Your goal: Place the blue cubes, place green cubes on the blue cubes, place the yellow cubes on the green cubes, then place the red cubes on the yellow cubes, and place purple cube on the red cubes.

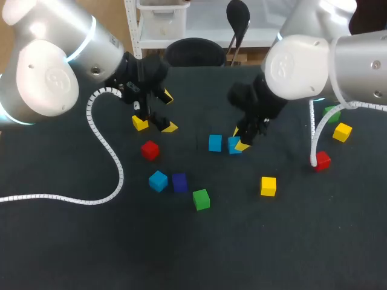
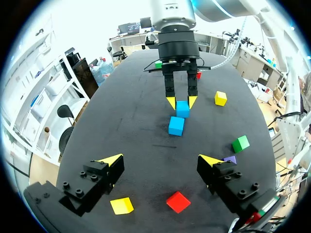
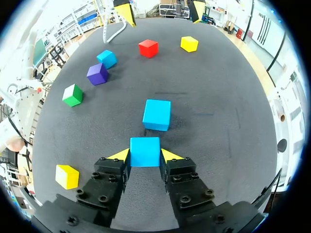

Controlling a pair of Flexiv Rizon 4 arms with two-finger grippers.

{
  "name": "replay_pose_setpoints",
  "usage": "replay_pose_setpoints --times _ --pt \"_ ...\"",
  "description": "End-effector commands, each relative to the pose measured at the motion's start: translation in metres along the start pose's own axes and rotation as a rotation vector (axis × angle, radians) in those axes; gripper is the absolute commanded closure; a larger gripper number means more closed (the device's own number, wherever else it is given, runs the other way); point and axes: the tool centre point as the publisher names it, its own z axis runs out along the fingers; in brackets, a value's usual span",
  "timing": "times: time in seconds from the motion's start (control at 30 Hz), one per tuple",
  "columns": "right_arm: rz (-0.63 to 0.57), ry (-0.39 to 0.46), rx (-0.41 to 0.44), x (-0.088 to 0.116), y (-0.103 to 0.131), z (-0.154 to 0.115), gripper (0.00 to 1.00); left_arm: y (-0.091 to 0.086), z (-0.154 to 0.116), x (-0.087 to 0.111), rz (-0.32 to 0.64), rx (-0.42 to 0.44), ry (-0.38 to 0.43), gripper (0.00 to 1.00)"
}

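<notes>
1. Your right pincer (image 3: 145, 154) is closed on a blue cube (image 3: 145, 151). One yellow tip presses each of two opposite faces, so the fingers stand only a cube's width apart.
2. That held cube sits low at the desk (image 1: 91, 241), just beside a second blue cube (image 3: 157, 114) that lies ahead of the fingers. A narrow gap shows between the two.
3. Your left pincer (image 2: 161, 160) is spread wide and holds nothing. It hangs above the desk, touching no cube.
4. Near the left pincer a yellow cube (image 2: 121, 205) and a red cube (image 2: 178, 201) lie on the desk.
5. A third blue cube (image 1: 158, 180) rests next to the purple cube (image 1: 179, 182), with a green cube (image 1: 201, 199) close by.
6. Another yellow cube (image 1: 268, 186) lies alone, nearer your right arm's side.
</notes>
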Motion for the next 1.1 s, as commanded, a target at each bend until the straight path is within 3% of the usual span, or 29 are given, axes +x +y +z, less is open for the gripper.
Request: replay_pose_setpoints --times 0.03,1.1 --pt "0.003 -0.005 -0.006 0.0 -0.0052 0.0017 1.0 0.0005 -0.0001 0.0006 0.001 0.001 -0.001 0.0" --pt "0.013 -0.006 -0.003 0.0004 -0.0141 0.0042 1.0 0.0005 -0.0001 0.0006 0.001 0.001 -0.001 0.0"
